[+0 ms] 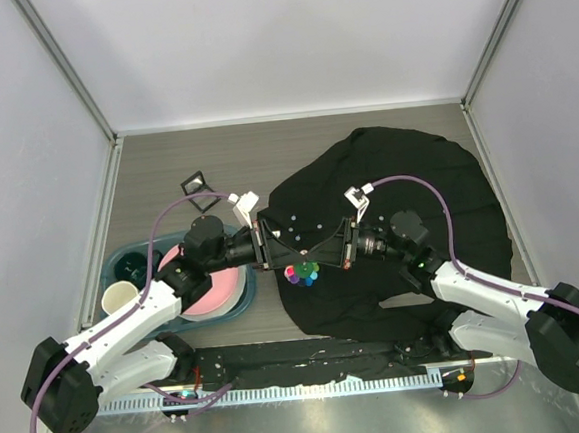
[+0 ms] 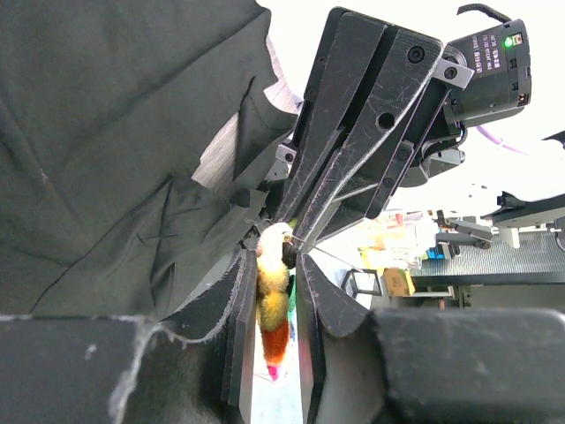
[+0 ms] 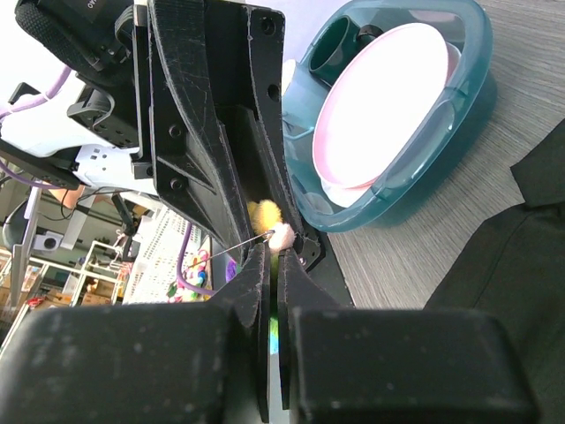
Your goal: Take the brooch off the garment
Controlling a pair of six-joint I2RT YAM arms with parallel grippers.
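Left fingers (image 2: pixel 237 336) either side of brooch (image 2: pixel 274 300).

black garment (image 1: pixel 407 177); multicoloured brooch (image 1: pixel 301 272); teal bin (image 1: pixel 137 257); pink plate (image 1: pixel 207 291)

From above and behind we look down on the whole table (image 1: pixel 165 161). Our two wrist cameras sit very close, each facing the other arm's fingers; all three views share the brooch (image 1: pixel 301 272) between them.
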